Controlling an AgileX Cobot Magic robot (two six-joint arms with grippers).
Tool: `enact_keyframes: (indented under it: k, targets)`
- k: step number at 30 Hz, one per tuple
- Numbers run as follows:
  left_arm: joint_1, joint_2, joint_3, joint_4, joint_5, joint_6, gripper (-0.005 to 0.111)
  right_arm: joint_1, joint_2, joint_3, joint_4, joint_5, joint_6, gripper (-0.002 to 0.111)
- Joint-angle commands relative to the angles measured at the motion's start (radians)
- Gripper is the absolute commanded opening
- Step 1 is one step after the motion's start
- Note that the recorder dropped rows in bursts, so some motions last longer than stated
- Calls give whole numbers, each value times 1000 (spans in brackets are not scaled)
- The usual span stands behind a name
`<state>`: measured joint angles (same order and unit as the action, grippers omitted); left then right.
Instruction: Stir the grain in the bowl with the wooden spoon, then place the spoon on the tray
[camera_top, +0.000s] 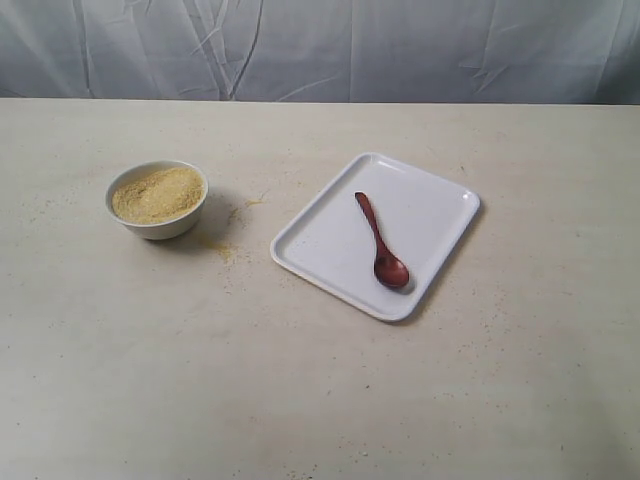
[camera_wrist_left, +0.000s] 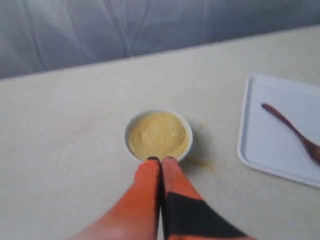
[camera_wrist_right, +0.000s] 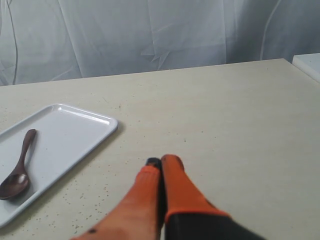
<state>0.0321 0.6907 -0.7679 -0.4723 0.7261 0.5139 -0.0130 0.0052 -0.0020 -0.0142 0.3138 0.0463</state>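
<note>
Both grippers were shut tight here. The left gripper (camera_wrist_left: 160, 160) had its orange fingers (camera_wrist_left: 149, 175) pressed flat together with nothing between them. In its wrist view the tips lined up with the near rim of the bowl (camera_wrist_left: 131, 150), but I couldn't tell if they were touching it or just hanging above it. The right gripper (camera_wrist_right: 161, 161) was the same, with its fingers (camera_wrist_right: 175, 180) squeezed together and nothing held. It sat over bare table (camera_wrist_right: 240, 125), well apart from the tray (camera_wrist_right: 75, 130).

Going by the exterior view, the bowl (camera_top: 160, 228) was at about 9 o'clock from the tray (camera_top: 330, 245), with a clear gap of table (camera_top: 320, 400) between them. The grain (camera_top: 157, 193) filled the bowl nearly to the rim in a sandy yellow mound.

Some spilled grains (camera_top: 222, 248) lay on the table at about 4 o'clock from the bowl, plus a small smudge at 3 o'clock. Finer specks were scattered around the tray too.

The spoon (camera_top: 380, 240) was lying flat on the tray, roughly in the middle. Its handle pointed to about 11 o'clock and its scoop sat at the 5 o'clock end, close to the tray's rim. Neither gripper was touching it.

The tray sat skewed on the table, with a corner rather than a side facing front. A wrinkled grey backdrop (camera_top: 320, 45) hung at 12 o'clock behind everything.
</note>
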Motion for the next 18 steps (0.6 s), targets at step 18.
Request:
enact_keyframes:
  k: [18]
  targets:
    - [-83, -679, 768, 16, -667, -6, 0, 3, -5, 2, 2, -9, -1, 0]
